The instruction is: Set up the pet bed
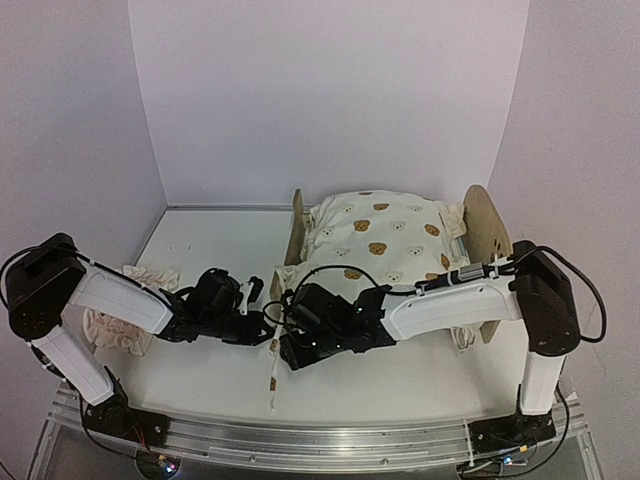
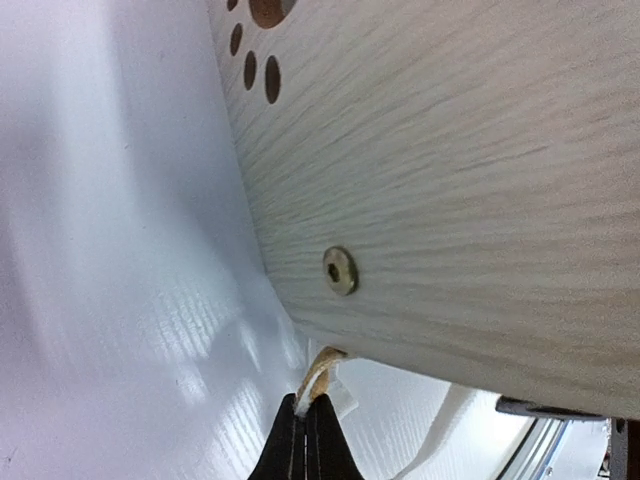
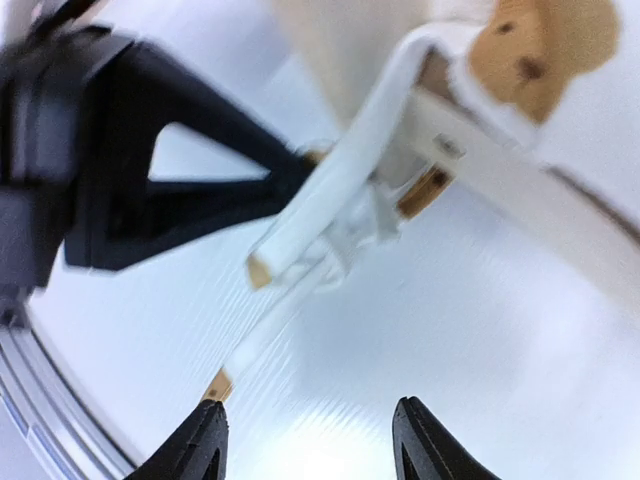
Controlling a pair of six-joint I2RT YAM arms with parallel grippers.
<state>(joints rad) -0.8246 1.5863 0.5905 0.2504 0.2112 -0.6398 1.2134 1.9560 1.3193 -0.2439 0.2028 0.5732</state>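
Observation:
The pet bed [image 1: 487,228] stands at mid-right of the table, with its plywood footboard [image 1: 297,232] to the left. A cream bear-print quilt [image 1: 385,235] is heaped over it. By the bed's near-left corner my left gripper [image 1: 266,322] is shut on a quilt tie [image 2: 320,372]. The tie comes out from under the wooden board [image 2: 450,170], just below a brass screw [image 2: 340,270]. My right gripper [image 3: 310,425] is open right beside it, low over the table, with nothing between its fingers. A white tie [image 3: 330,205] and the left gripper [image 3: 150,190] lie ahead of it.
A small pinkish ruffled pillow [image 1: 118,325] lies at the left, partly under my left arm. A loose tie [image 1: 272,378] trails toward the table's near edge. White walls close in the back and both sides.

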